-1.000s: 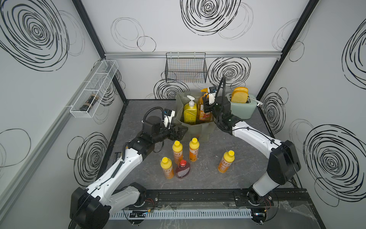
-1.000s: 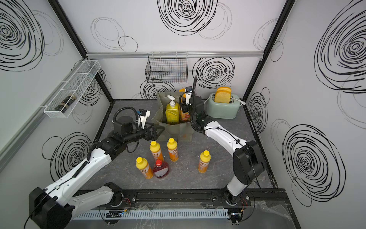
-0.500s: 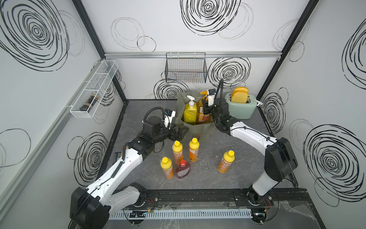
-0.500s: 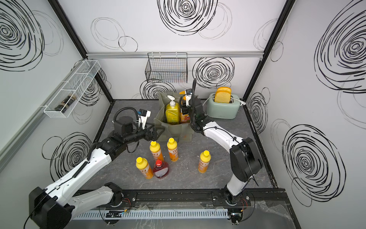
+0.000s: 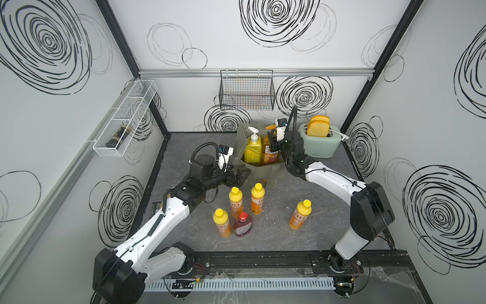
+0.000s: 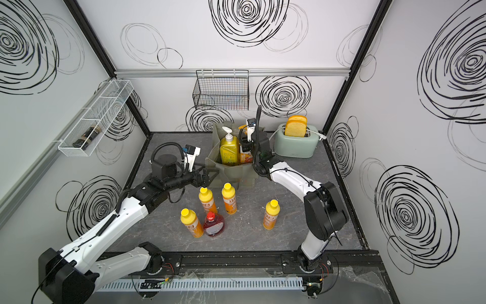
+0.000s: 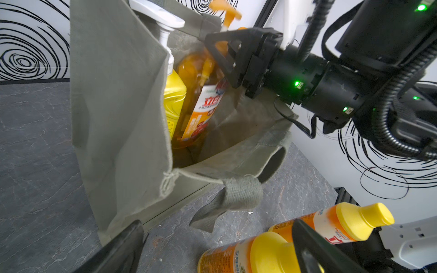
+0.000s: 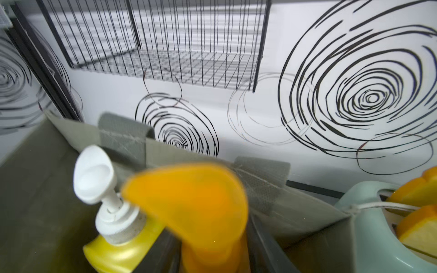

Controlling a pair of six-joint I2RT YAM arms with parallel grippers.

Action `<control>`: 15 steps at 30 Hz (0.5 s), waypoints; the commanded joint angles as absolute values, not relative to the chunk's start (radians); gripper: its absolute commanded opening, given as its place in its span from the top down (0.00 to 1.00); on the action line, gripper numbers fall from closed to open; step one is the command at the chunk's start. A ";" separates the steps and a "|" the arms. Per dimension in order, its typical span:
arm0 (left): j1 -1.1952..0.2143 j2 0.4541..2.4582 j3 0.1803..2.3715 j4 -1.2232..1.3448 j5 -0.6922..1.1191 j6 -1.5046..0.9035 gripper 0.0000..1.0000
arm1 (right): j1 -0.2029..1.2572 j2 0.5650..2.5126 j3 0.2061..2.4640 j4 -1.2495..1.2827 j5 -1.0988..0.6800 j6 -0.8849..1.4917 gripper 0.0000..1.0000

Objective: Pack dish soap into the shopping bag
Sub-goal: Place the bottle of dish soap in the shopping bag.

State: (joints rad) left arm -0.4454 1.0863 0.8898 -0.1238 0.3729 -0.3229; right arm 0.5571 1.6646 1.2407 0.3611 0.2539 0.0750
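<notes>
While Five Bottles Stand Outside

Nearest me stand a squat red bottle (image 5: 242, 225) and four small orange bottles (image 5: 235, 201). Behind them the left gripper (image 5: 240, 177) hangs wide apart beside the shopping bag (image 5: 259, 171). Inside stand the yellow pump bottle (image 5: 253, 151) and amber pump bottle (image 5: 271, 154). The right gripper (image 5: 274, 147) straddles the amber neck; clamped or not, I cannot tell.

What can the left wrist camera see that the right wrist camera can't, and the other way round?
Only the left wrist view: two small orange bottles on the floor, and the right arm reaching over the bag. Only the right wrist view: the hanging wire basket and the toaster with bread. Both: the bag, holding the yellow bottle and the amber bottle.
</notes>
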 commanded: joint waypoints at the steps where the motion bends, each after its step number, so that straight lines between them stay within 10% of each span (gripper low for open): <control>1: -0.451 1.079 0.879 -0.096 0.371 -0.315 0.00 | 0.550 1.614 1.249 0.447 0.264 0.067 0.44; 15: -0.452 1.069 0.885 -0.107 0.331 -0.304 0.01 | 0.526 1.423 1.285 0.158 0.176 0.081 0.30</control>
State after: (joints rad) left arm -0.4454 1.0863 0.8898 -0.1246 0.3561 -0.3191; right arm 0.5453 1.4918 1.2400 0.2852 0.2176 0.0700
